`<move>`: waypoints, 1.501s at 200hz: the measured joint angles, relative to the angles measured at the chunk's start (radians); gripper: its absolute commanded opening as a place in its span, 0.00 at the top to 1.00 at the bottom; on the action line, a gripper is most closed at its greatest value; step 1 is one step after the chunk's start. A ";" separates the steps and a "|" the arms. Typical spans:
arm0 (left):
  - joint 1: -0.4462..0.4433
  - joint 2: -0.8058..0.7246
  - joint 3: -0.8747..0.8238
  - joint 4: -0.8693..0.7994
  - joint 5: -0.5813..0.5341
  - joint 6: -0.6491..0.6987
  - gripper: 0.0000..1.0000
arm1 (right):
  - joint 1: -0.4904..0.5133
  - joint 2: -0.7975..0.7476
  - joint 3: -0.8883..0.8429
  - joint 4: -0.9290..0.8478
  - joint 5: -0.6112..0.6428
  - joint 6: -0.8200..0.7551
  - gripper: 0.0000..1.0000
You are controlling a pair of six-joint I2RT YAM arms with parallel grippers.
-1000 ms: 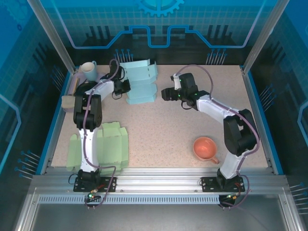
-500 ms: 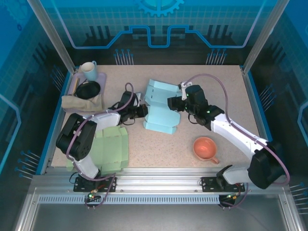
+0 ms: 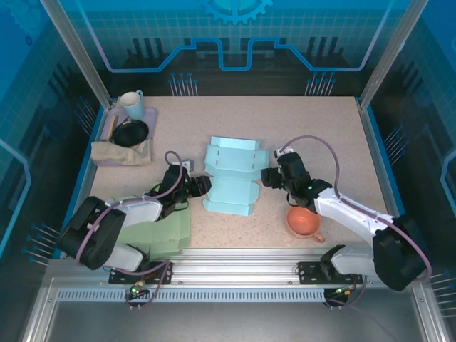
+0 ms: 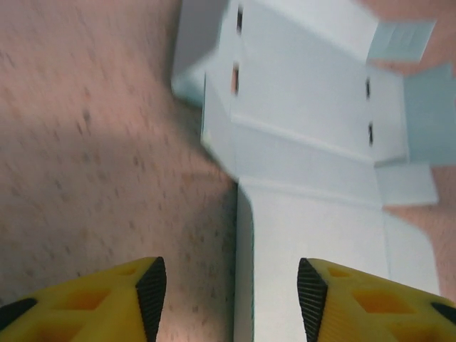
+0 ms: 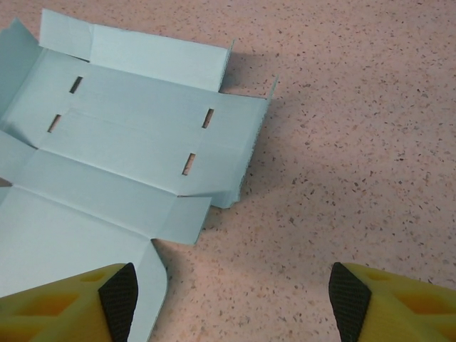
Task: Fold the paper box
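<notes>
Nearest, left of the box: green sheets [image 3: 167,226], flat, partly under the left arm. Right of the box and a little nearer: cup [image 3: 302,219], upright, clear of the paper.

Left gripper [image 4: 231,299] sits at the box's left edge, near end. Jaws stand apart with nothing clamped. The paper's edge runs up between the pads [image 4: 151,292]: bare table [image 3: 313,135] under the left one, blue paper under the right.

Right gripper [image 5: 234,303] is just beside the box's right side, about midway along. Jaws are wide apart over bare table. A rounded corner of the blank lies by its left finger, and nothing is held.

Box [image 3: 231,178]: an unfolded blue blank, flat on the table between the two grippers, mid-table. Its long axis runs near to far, slightly tilted, with side flaps out left and right and the slotted panels toward the far end. No panel is raised yet.

Judgement: both grippers are about equally close. The left is already astride an edge, so it is better placed to lift or pinch. The right would have to come in toward its left.

Far left of the box: tray [image 3: 152,114] with dishes, well apart.

Hard to read: the left wrist view is blurred. The box's near end is cut off in both wrist views. I cannot tell whether any fingertip touches the paper.
</notes>
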 measured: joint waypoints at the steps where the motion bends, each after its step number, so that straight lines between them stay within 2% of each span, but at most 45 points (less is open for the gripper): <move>1: 0.000 -0.002 0.001 0.000 -0.003 0.001 0.42 | 0.000 0.003 0.000 0.002 0.000 0.000 0.27; 19: 0.000 -0.009 0.051 -0.010 -0.053 0.008 0.37 | 0.008 0.072 0.021 0.027 0.000 -0.006 0.27; 40: 0.005 0.028 0.146 -0.031 -0.100 0.038 0.37 | 0.016 0.144 0.066 0.038 -0.001 -0.025 0.28; 82: 0.064 0.213 0.332 -0.060 -0.110 0.088 0.36 | 0.018 0.193 0.107 0.057 -0.002 -0.069 0.28; 119: 0.071 0.380 0.480 -0.117 -0.101 0.119 0.37 | 0.020 0.205 0.118 0.062 -0.012 -0.102 0.28; 131: 0.071 0.420 0.520 -0.132 -0.101 0.126 0.44 | 0.020 0.208 0.118 0.063 -0.020 -0.110 0.28; 153: 0.074 0.467 0.553 -0.144 -0.093 0.136 0.72 | 0.020 0.209 0.119 0.064 -0.031 -0.125 0.28; 170: 0.079 0.486 0.560 -0.150 -0.066 0.153 0.85 | 0.020 0.217 0.132 0.062 -0.040 -0.136 0.28; 191: 0.086 0.483 0.558 -0.147 -0.011 0.173 1.00 | 0.020 0.230 0.177 0.044 -0.058 -0.161 0.29; 215: 0.090 0.430 0.509 -0.100 0.074 0.187 1.00 | 0.020 0.254 0.303 -0.018 -0.085 -0.233 0.28; 244: 0.089 0.277 0.403 -0.016 0.137 0.189 1.00 | 0.013 0.256 0.486 -0.072 -0.117 -0.402 0.32; 269: 0.088 0.142 0.293 0.119 0.189 0.192 1.00 | -0.017 0.226 0.603 -0.149 -0.236 -0.619 0.33; 300: 0.059 0.018 0.142 0.260 0.209 0.252 1.00 | -0.077 0.216 0.747 -0.346 -0.420 -0.866 0.41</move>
